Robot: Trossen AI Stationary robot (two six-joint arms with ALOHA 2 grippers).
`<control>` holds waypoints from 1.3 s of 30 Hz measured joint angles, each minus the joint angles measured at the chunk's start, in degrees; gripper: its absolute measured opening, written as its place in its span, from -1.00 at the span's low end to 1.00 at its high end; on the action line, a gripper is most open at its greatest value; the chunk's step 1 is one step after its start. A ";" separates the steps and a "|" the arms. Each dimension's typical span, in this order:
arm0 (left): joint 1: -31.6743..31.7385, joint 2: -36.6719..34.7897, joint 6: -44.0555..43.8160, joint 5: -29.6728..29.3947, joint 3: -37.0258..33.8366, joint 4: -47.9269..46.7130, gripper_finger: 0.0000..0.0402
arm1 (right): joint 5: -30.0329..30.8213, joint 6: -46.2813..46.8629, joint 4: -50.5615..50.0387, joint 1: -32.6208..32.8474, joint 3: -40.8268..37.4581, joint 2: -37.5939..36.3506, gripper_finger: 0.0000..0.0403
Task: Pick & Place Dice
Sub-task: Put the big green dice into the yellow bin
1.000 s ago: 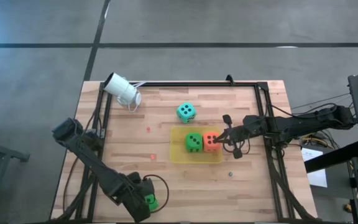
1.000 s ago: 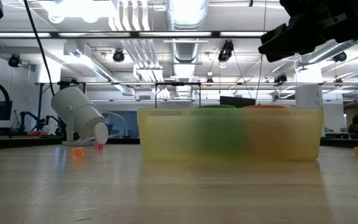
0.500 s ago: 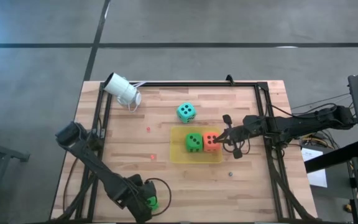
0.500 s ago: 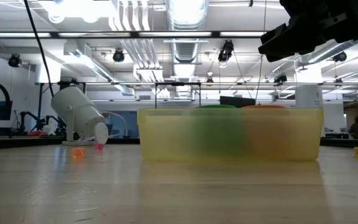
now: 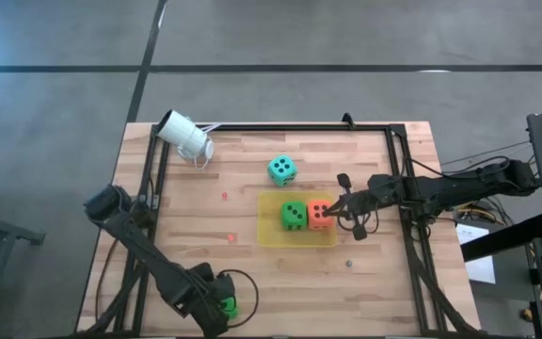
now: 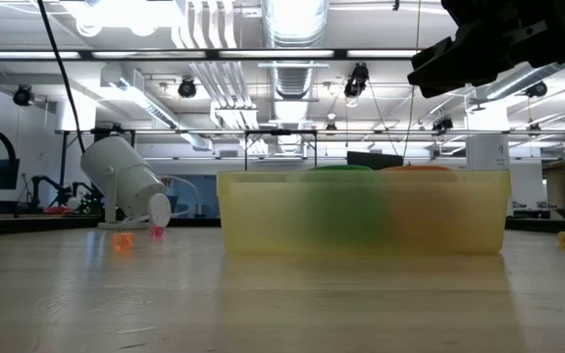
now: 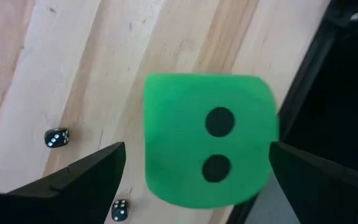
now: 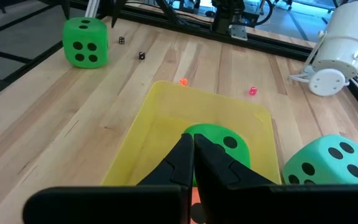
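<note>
Nothing on the tabletop (image 5: 252,174) has shifted in the last second; only the left arm's elbow has eased slightly, while its gripper stays at the near edge.

Left gripper (image 5: 216,309) hangs at roughly seven o'clock of the tabletop, right over a bright green die (image 5: 226,305). Through the left wrist view that green die (image 7: 209,140) shows a two-pip face, with the dark fingers (image 7: 86,171) spread wide on either side and not touching it, so the hold is released. Two tiny black dice (image 7: 55,137) lie on the wood just beside it.

Right gripper (image 5: 342,211) sits at about three o'clock, at the right edge of a yellow tray (image 5: 269,234). Its fingers (image 8: 188,158) are pressed together, clenched on nothing, above the tray (image 8: 142,124).

Inside the tray lie the second green die (image 5: 294,215) and the orange-red die (image 5: 319,214), touching side by side. A teal die (image 5: 282,169) rests on the wood just beyond the tray, toward twelve o'clock. White camera (image 5: 185,137) lies tipped at around eleven o'clock.

From the low view the tray (image 6: 361,211) is a translucent yellow wall with green and orange blurs behind it.
</note>
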 joint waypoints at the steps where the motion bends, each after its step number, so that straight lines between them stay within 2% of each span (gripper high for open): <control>1: -0.01 0.00 0.04 -0.20 0.69 -0.48 0.99 | -0.01 0.00 -0.01 -0.01 0.00 0.00 -0.96; 9: -1.40 0.09 5.68 -2.32 3.44 0.13 0.99 | 0.03 -0.04 -0.01 0.00 0.00 0.00 -0.96; 16: -1.65 0.20 4.65 -2.88 0.12 0.43 0.99 | 0.04 -0.04 -0.03 -0.01 -0.02 0.00 -0.96; 25: -1.81 0.35 3.95 -3.02 -0.20 4.10 0.99 | 0.04 -0.17 -0.12 -0.01 -0.07 0.00 -0.96; 39: -1.84 0.96 3.04 -3.61 -1.06 2.91 0.99 | 0.10 -0.50 -0.16 -0.01 -0.11 0.00 -0.96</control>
